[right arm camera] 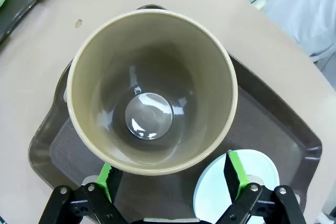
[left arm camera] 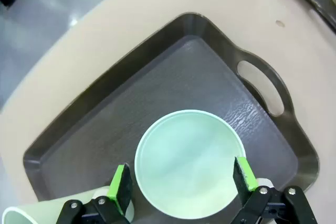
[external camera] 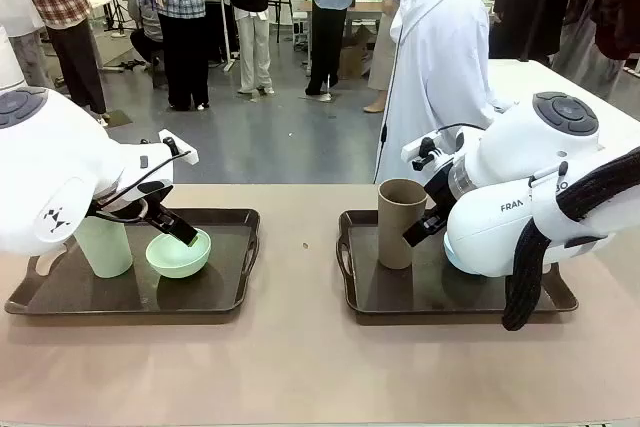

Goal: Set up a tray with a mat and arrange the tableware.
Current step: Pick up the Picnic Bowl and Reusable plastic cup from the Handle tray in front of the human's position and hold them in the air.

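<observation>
- Left jaws stand spread wide, their green pads [left arm camera: 120,184] on either side of the pale green bowl [left arm camera: 186,163]; I cannot tell whether they touch its rim.
- That bowl sits on the left tray [left arm camera: 184,66], just beside the upright pale green tumbler [external camera: 103,245].
- Right jaws are spread too, pads [right arm camera: 234,171] apart at the near side of the brown tumbler [right arm camera: 152,87], pinching nothing.
- This tumbler stands upright on the right tray [right arm camera: 273,124], with the light blue bowl [right arm camera: 257,166] near it.
- Both trays lie side by side on the tabletop [external camera: 300,367], a gap between them.
- At the far edge I see a person [external camera: 440,67] in white.
</observation>
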Robot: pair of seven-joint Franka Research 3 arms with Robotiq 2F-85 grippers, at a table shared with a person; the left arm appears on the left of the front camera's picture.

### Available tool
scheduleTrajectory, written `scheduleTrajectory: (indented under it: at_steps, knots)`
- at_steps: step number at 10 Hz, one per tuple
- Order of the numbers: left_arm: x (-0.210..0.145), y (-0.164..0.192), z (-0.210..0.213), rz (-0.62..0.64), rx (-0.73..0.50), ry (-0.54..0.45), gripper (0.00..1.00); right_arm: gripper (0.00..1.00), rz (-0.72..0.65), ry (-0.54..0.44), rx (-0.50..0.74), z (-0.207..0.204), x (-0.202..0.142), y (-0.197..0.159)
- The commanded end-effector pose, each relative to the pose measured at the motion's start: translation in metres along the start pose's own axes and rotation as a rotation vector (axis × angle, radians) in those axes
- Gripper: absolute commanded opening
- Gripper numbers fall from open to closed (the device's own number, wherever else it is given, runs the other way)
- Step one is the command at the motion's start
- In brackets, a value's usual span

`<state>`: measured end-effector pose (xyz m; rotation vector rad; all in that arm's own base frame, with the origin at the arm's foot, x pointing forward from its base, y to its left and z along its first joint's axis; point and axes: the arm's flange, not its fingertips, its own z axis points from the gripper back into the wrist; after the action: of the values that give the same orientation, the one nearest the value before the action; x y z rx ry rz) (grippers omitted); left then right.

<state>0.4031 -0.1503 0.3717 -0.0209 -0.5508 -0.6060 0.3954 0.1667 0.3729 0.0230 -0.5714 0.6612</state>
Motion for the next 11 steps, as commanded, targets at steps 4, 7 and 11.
scheduleTrajectory:
  at_steps: [4, 7, 11]
  knots:
    - [0.0, -0.0001, 0.0, 0.0, 0.0, 0.0, 1.0, 1.0, 0.0, 0.0, 0.0, 0.0, 0.0, 0.0]
    - [0.0, -0.0001, 0.0, 0.0, 0.0, 0.0, 1.0, 1.0, 0.0, 0.0, 0.0, 0.0, 0.0, 0.0]
    - [0.0, -0.0001, 0.0, 0.0, 0.0, 0.0, 1.0, 1.0, 0.0, 0.0, 0.0, 0.0, 0.0, 0.0]
